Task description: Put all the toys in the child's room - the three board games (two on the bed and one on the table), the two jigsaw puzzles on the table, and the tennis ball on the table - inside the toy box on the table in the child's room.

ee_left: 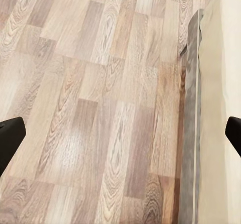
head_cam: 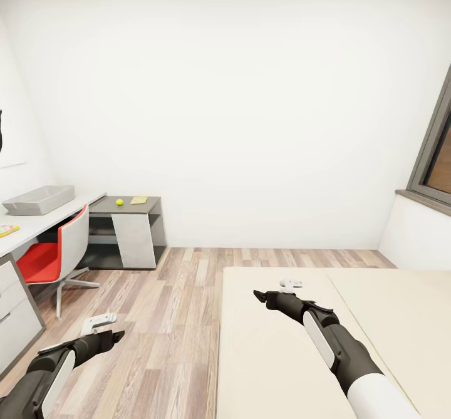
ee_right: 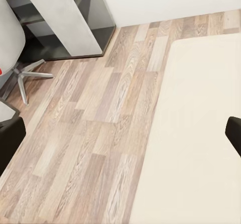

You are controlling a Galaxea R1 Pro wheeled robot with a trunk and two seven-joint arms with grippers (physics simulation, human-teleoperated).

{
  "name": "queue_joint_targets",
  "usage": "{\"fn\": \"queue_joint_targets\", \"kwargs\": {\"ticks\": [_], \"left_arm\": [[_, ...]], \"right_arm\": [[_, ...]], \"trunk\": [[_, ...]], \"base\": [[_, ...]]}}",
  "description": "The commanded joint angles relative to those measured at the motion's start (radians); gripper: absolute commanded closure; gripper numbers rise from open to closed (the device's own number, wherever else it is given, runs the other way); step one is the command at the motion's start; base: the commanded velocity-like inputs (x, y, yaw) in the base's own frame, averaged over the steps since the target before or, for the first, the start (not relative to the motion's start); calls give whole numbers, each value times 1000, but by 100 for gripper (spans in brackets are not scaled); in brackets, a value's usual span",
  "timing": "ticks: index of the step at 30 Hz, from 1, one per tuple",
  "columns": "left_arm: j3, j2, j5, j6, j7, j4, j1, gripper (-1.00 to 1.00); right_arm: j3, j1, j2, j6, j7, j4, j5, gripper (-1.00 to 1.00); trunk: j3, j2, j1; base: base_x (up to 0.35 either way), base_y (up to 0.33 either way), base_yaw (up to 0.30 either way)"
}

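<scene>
On dark cabinet: tennis ball [head_cam: 119, 202] | well apart from left pincer [head_cam: 100, 323], spread

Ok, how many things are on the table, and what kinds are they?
Tennis ball: 1
Flat toys: 2 (too small to tell game from puzzle)
Toy box: 1
Total: 4

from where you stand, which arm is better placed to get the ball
Left, probably. The ball sits on the dark cabinet at far left, the side of the left gripper; the right gripper hangs over the bed.
</scene>
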Motion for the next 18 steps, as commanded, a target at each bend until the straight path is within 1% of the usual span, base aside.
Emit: {"fn": "queue_joint_targets", "kwargs": {"ticks": [1,18], "left_arm": [[2,0,5,7,-2,-1,0,-100],[2,0,5,7,-2,-1,0,-100]], "right_arm": [[2,0,-1,5,-1,-1,-6,-100],[2,0,0,3,-1,0,-3,-100]], "trunk": [[0,-1,0],[0,-1,0]], "base": [[0,0,0],[0,0,0]]}}
